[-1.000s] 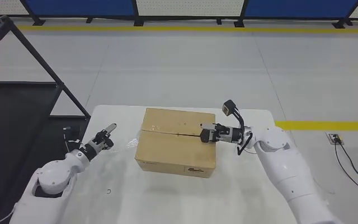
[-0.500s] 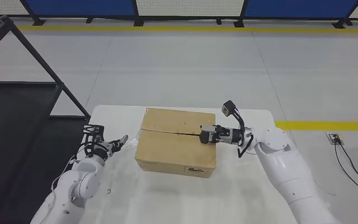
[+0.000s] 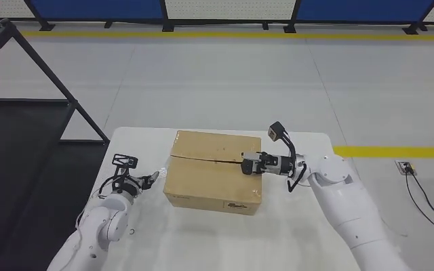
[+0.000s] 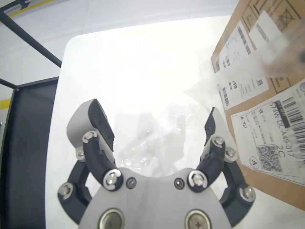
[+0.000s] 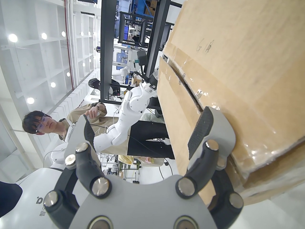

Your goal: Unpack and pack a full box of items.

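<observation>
Brown cardboard box (image 3: 213, 173), rectangular, flaps closed along a centre seam: stood on the white round-cornered desk (image 3: 203, 234), about midway between its left and right edges and nearer the far edge. White printed labels (image 4: 240, 72) covered the box's left-hand face. Clear crumpled plastic film (image 4: 155, 141): lay on the desk just beside that face. Left gripper (image 4: 155, 113): hung over the film near the box's left side, fingers spread wide, nothing between them. Right gripper (image 5: 145, 117): sat at the right end of the box top by the seam, fingers wide apart. One finger pad (image 5: 200, 129) lay against the cardboard beside the seam, the other was clear of it, nothing gripped.
</observation>
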`<state>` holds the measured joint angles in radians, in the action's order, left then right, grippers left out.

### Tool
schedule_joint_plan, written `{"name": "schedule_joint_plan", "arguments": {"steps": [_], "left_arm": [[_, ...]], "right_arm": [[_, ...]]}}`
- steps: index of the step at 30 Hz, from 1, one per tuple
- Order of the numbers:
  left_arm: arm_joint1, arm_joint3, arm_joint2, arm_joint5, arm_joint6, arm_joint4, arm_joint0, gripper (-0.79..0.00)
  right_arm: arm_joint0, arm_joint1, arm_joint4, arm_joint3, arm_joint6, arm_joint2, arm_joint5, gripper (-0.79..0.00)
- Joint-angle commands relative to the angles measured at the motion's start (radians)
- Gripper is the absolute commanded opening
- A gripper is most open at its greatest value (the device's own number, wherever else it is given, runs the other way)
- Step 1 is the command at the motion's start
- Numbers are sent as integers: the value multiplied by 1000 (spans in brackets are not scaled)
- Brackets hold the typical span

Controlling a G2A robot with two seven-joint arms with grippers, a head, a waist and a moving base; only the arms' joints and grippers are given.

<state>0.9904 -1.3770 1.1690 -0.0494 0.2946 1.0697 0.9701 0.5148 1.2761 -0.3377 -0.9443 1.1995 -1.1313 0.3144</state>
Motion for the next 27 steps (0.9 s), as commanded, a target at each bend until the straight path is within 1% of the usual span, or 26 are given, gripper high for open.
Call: {"name": "schedule_joint_plan", "arguments": {"steps": [1, 7, 12, 18, 24, 27], "left_arm": [[5, 20, -20, 32, -4, 29, -17, 0], [27, 88, -75, 61, -24, 79, -84, 0], [55, 155, -130, 53, -32, 87, -153, 0], [89, 246, -184, 71, -45, 77, -227, 0], [125, 337, -210, 37, -79, 32, -291, 0], [140, 375, -209, -6, -106, 3, -312, 0]], "right_arm": [[1, 0, 1, -6, -2, 3, -3, 0], [6, -2, 5, -19, -13, 9, -12, 0], [12, -4, 11, -36, -23, 14, -21, 0], [18, -6, 20, -61, -34, 19, -36, 0], [22, -8, 24, -73, -41, 23, -46, 0], [22, -9, 24, -75, -43, 26, -49, 0]]}}
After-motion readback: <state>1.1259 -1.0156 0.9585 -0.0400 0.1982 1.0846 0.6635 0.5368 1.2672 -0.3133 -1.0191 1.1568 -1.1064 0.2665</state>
